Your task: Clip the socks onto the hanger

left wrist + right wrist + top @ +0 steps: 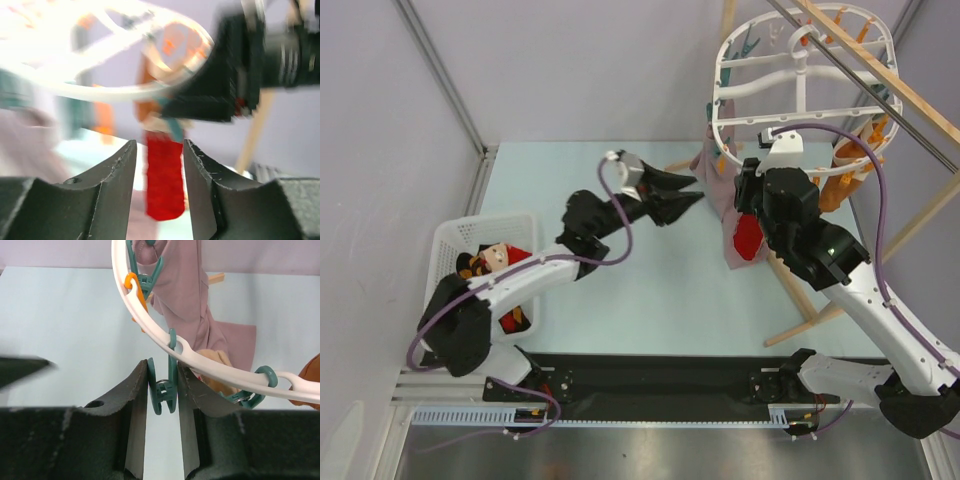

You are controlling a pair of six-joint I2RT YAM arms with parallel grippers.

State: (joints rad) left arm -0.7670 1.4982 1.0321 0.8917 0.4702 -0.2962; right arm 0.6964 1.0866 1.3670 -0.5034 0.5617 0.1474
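My right claw (162, 375) pinched a teal clip (159, 396) on the hanger (760, 120) above the surface's far right corner, one sock (748, 237) hanging beside. My left claw (698, 189) gaped empty; the other sock (490, 262) lay in the basket (450, 228) at the left edge.

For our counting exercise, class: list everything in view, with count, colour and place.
hanger: one, white, top right
clips: several, teal and orange, on hanger
cloth: one, mauve, clipped to hanger
garment: one, orange-brown, hanging right
red item: one, hanging under hanger
basket: one, white, left
socks: count unclear, black-red-orange, in basket
poles: several, wooden, right
table: one, pale blue
left end effector: open, empty
right end effector: shut on teal clip
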